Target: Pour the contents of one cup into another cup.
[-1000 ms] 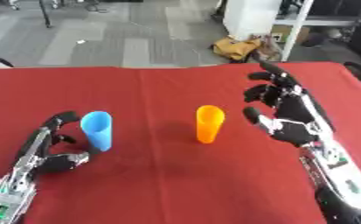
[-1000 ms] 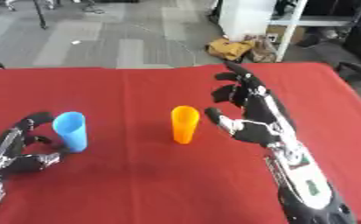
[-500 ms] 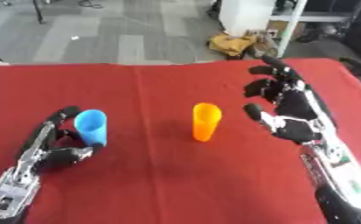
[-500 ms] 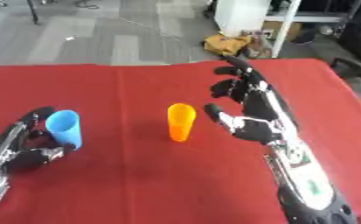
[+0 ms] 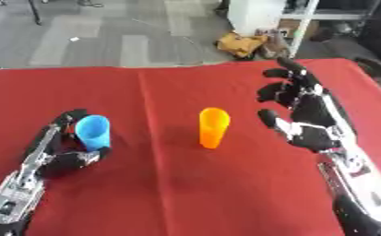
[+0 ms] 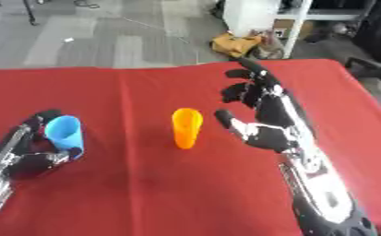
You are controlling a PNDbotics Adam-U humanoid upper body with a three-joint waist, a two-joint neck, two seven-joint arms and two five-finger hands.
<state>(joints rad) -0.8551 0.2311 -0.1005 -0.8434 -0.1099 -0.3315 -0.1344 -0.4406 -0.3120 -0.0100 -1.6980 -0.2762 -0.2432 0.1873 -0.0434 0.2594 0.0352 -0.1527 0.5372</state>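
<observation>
My left hand (image 5: 60, 156) has curled its fingers round the blue cup (image 5: 92, 132) on the red table (image 5: 185, 193); right hand (image 6: 266, 122), fingers spread, stays apart from the orange cup (image 6: 185, 127). Best lift upright, then tip slowly.

Bare cloth between right hand (image 5: 310, 120) – orange cup (image 5: 212, 127).

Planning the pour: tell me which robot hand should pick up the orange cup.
The right robot hand. It is open, palm toward the orange cup, with a bare gap between them. The left robot hand is already curled round the blue cup.
</observation>
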